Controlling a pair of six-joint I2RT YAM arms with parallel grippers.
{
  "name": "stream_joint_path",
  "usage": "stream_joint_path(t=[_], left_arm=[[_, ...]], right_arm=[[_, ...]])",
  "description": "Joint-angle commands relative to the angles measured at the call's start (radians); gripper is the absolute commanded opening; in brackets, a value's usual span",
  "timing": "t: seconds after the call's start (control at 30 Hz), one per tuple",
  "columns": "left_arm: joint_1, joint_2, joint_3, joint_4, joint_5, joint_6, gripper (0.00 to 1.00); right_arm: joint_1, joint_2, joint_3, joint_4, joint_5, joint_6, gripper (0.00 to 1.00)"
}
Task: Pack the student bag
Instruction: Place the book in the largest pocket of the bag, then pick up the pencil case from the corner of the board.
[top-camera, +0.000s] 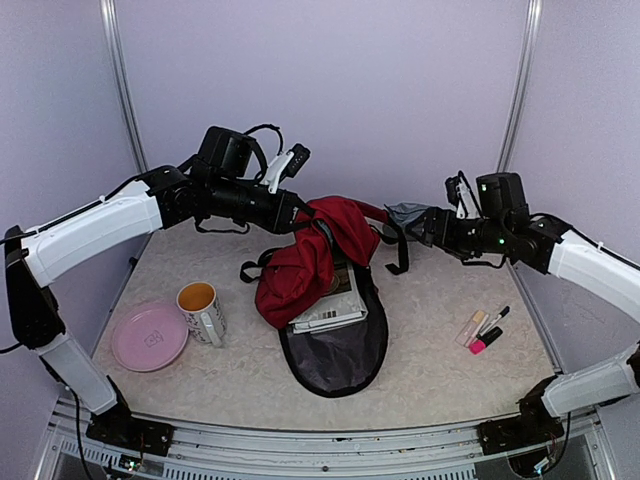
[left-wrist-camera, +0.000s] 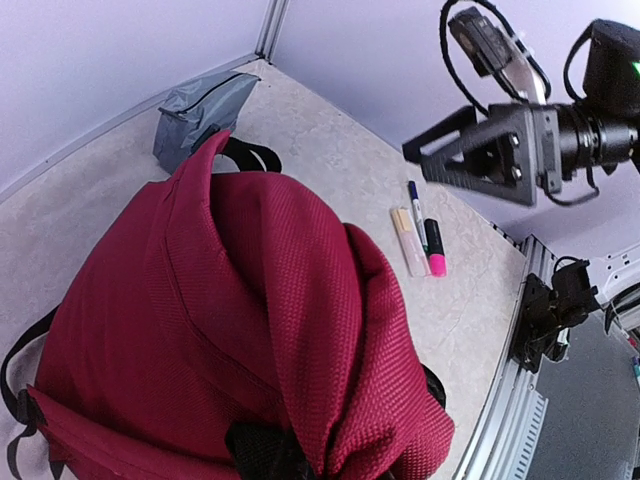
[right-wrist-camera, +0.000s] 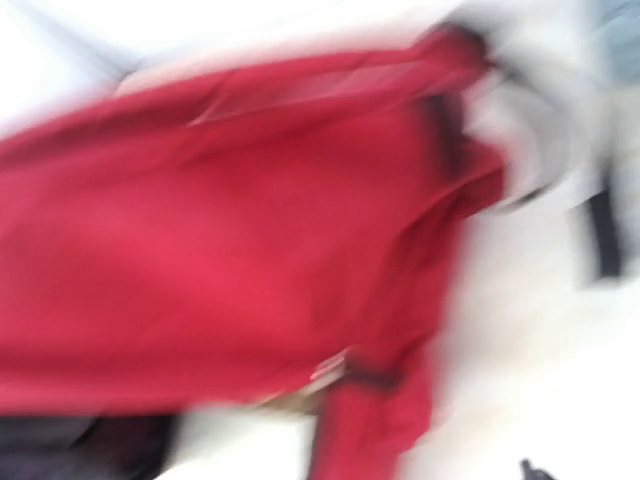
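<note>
Student bag (top-camera: 298, 272) at mid-desk (top-camera: 430, 375), long axis running far to near, black panel (top-camera: 335, 360) spread toward the near edge. Left hand (top-camera: 302, 215) clamps its raised red top. Right hand (top-camera: 428, 226) hovers just right of it, and whether it is open or closed cannot be told.

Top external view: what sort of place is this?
Probably a robot test booth: plain lilac walls enclose the table, with two white robot arms bolted at its near edge.
</note>
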Motion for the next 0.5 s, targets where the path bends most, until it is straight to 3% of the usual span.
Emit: stream_joint_path(t=[0.0,0.27,0.47], left_arm=[[0.032,0.02,0.009,0.023,-0.047,0.023,0.0],[0.035,0.02,0.007,0.022,-0.066,0.043,0.0],[0.038,0.025,0.004,0.022,-0.067,0.055,0.0]], right_arm=[[-0.152,0.145,0.144,0.027,-0.043,-0.14,0.98],[-0.32,0.626,0.53,0.022,0.198,-0.17,1.0],[-0.418,0.86,0.693,0.043,0.181,-0.106,1.0]])
